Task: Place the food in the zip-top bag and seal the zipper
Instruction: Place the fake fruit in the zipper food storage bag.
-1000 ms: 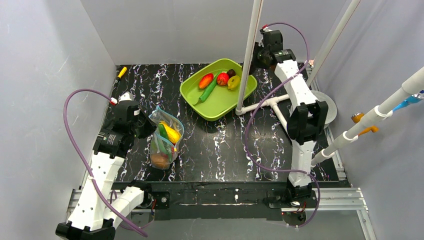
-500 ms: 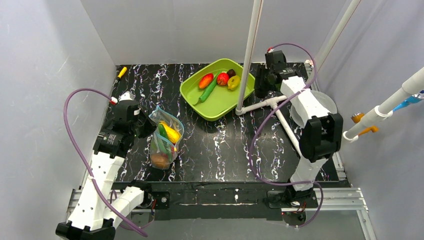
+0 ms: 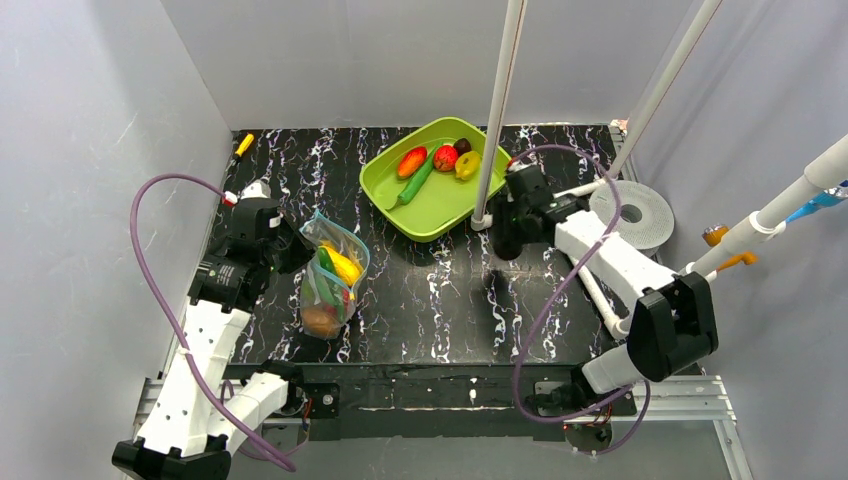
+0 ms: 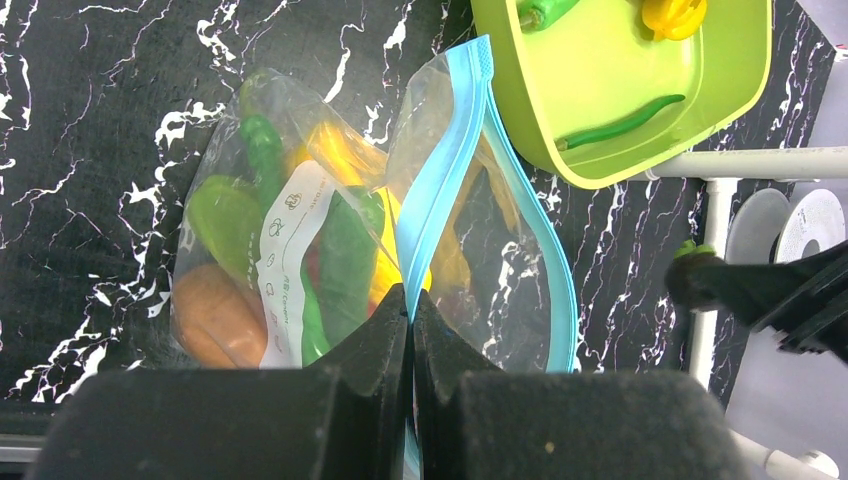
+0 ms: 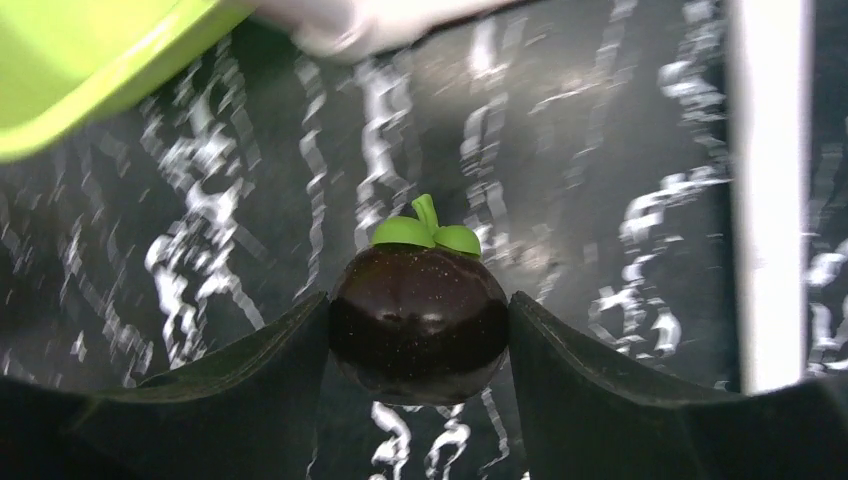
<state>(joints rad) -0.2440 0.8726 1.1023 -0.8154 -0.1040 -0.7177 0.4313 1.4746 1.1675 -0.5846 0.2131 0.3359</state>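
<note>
the right gripper (image 5: 420,303) has its fingers (image 5: 270,370) spread around a dark purple toy mangosteen (image 5: 418,325), one pad against each side, the green leaves pointing away from the wrist. from the wrist view it looks lifted off the black marbled table (image 3: 440,300), just off the near corner of the lime-green tray (image 3: 445,205).

what matters for the next move is that the zip-top bag (image 3: 330,280) lies to this gripper's left, well across the table and a little nearer the bases. the left gripper (image 4: 411,315) is pressed shut on the blue-teal zipper (image 4: 440,170), pinching one lip at its near end. the strip runs away from that pinch toward the tray, so the mouth's long axis goes near to far, and the free lip bows outward toward the right arm. several green, yellow and orange pieces already sit inside.

the right arm is stretched low and forward, leaning inward over the middle of the table; the left arm is folded in close beside the bag. i'd judge the mangosteen has to travel leftward and drop through that gap. a red fruit (image 3: 446,157) and others wait in the tray.
</note>
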